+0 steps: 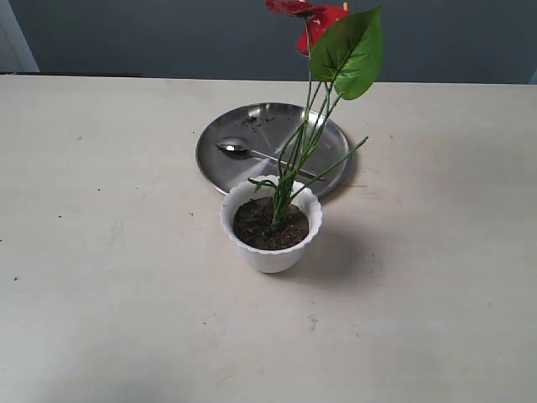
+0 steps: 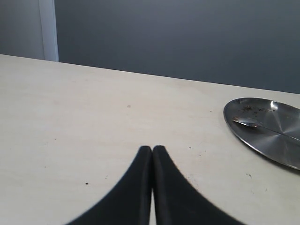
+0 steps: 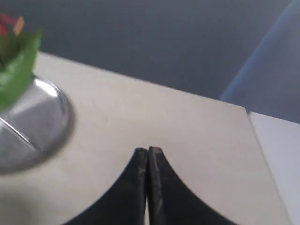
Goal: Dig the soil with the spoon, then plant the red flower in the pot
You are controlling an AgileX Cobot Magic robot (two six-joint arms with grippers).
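A red flower [image 1: 314, 23] stands planted in a small white pot [image 1: 270, 248] at the centre of the exterior frame, its thin green stems rising from dark, crumbly soil [image 1: 267, 227] and leaning toward the upper right, where glossy red blooms meet the top edge beside one broad green leaf [image 1: 352, 50]. The stems fan apart as they climb; one splays off to the right. The pot, smooth plastic with a scalloped rim and sides tapering to a narrower base, sits on a pale, matte table [image 1: 101, 252] and casts a soft shadow to its right. Just behind it lies a round, brushed steel plate [image 1: 226, 134] flecked with soil crumbs. A shiny silver spoon [image 1: 239, 149] rests on the plate, its oval bowl toward the left and its thin straight handle running toward the lower right, passing behind the stems. In the left wrist view, the left gripper [image 2: 153, 148] has its black, curved fingers pressed together above bare table, the plate at the right edge. In the right wrist view, the right gripper [image 3: 148, 150] is likewise closed on nothing, with a blurred leaf and plate at far left.
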